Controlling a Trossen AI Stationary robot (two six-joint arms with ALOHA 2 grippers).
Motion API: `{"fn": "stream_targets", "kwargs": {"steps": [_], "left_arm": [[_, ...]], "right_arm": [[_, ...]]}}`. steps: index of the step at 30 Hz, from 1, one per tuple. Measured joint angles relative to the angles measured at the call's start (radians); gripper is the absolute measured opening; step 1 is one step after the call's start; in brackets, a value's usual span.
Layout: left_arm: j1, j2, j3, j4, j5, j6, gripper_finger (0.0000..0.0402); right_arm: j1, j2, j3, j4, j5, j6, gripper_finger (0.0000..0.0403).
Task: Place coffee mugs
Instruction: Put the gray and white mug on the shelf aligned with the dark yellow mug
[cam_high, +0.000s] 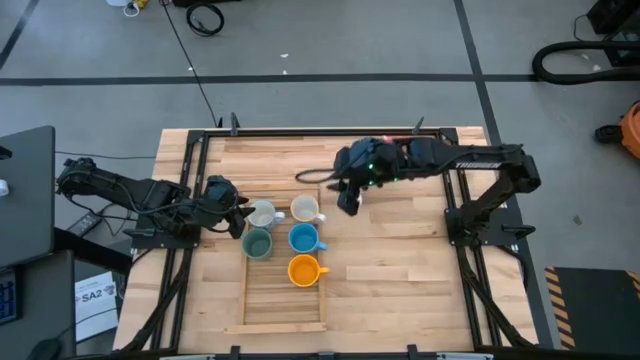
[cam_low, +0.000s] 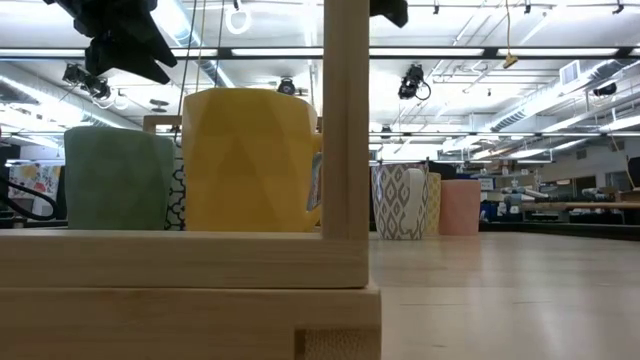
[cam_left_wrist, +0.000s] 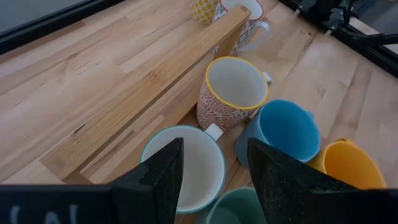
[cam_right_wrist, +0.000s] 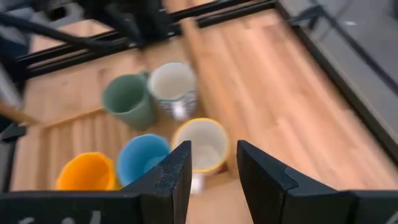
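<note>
Five mugs stand packed together in the slatted tray (cam_high: 262, 300) at mid-table: a white mug (cam_high: 263, 213) and a yellow-rimmed mug (cam_high: 304, 208) at the back, a green mug (cam_high: 257, 243) and a blue mug (cam_high: 303, 238) in front of them, an orange mug (cam_high: 303, 269) nearest the front edge. The left gripper (cam_high: 235, 214), fingers spread and empty, sits just beside the white mug. The right gripper (cam_high: 349, 198), also spread and empty, hangs near the yellow-rimmed mug. More mugs, one pink (cam_low: 460, 207), stand past the tray's back right corner. The tray's front half and most of the table (cam_high: 400, 290) to its right lie open
</note>
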Motion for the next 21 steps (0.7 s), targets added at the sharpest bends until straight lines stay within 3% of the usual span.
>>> {"fn": "stream_targets", "kwargs": {"steps": [8,15,21], "left_arm": [[0.0,0.0,0.0,0.001,0.0,0.0,0.0183],[0.0,0.0,0.0,0.002,0.0,0.0,0.0183],[0.0,0.0,0.0,0.002,0.0,-0.001,0.0183]], "right_arm": [[-0.128,-0.016,0.0,-0.11,0.007,0.01,0.0133],[-0.26,0.0,-0.003,-0.277,0.008,0.1,0.0133],[-0.327,-0.001,-0.059,-0.298,0.008,0.219,0.0133]]}}
